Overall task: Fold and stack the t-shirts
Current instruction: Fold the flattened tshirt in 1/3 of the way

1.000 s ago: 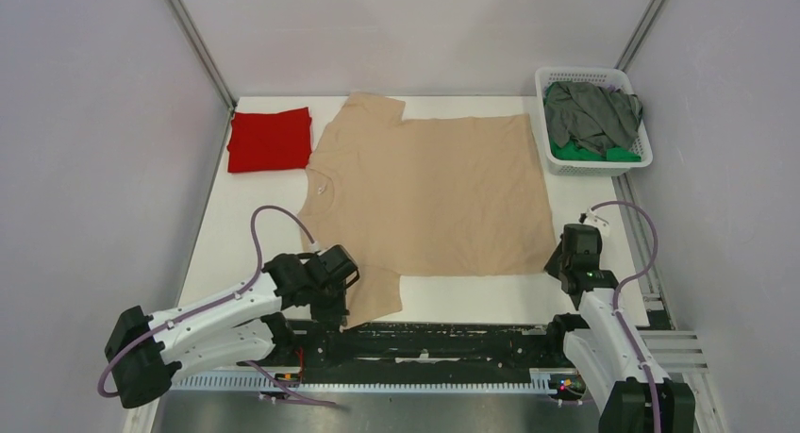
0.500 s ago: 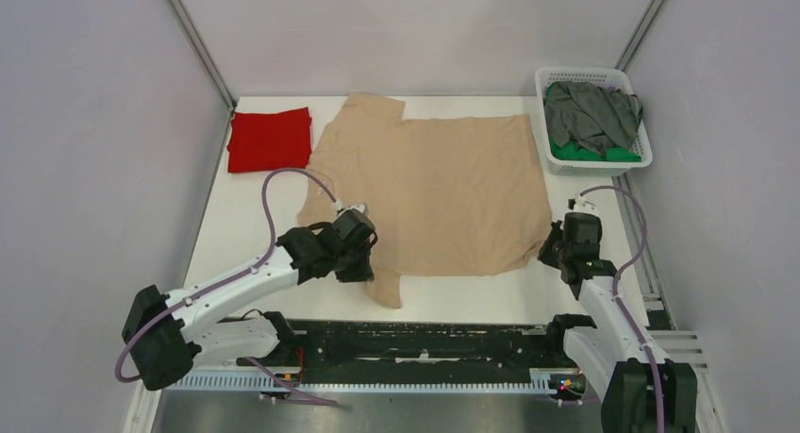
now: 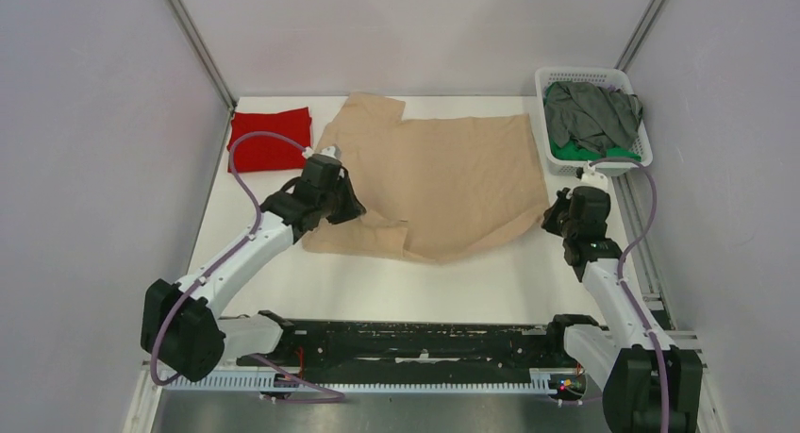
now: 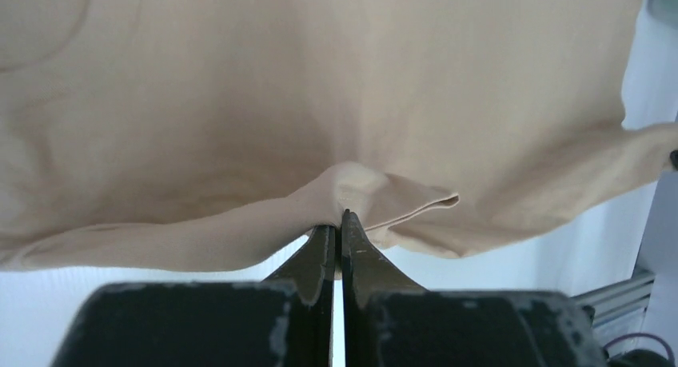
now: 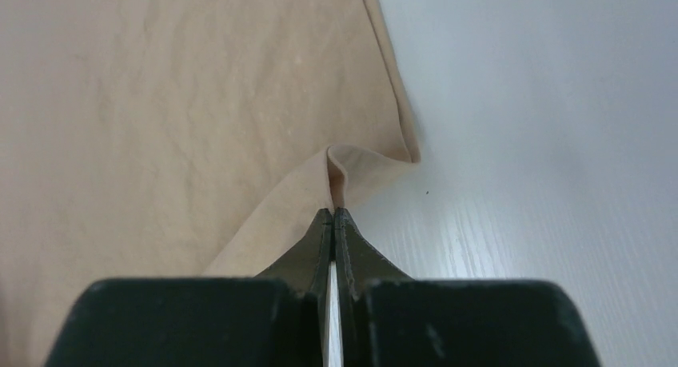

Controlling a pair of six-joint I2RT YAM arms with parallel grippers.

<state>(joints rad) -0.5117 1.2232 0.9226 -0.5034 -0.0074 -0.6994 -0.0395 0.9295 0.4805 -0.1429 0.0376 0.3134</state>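
Observation:
The beige t-shirt [image 3: 453, 174] lies on the white table, its near half lifted and folding toward the back. My left gripper [image 3: 341, 207] is shut on the shirt's near sleeve edge [image 4: 344, 199] at its left side. My right gripper [image 3: 555, 218] is shut on the shirt's near right hem corner [image 5: 340, 171]. A folded red t-shirt [image 3: 270, 139] lies at the back left. Dark grey [image 3: 590, 112] and green [image 3: 585, 152] shirts fill the white basket [image 3: 549, 79] at the back right.
Grey walls close in on both sides and at the back. The black rail [image 3: 425, 339] with both arm bases runs along the near table edge. Bare white tabletop [image 3: 453, 287] shows in front of the shirt.
Both grippers have carried the beige shirt's near edge away from the rail toward the back. The left arm swung up and far toward the back; the right moved up a little.

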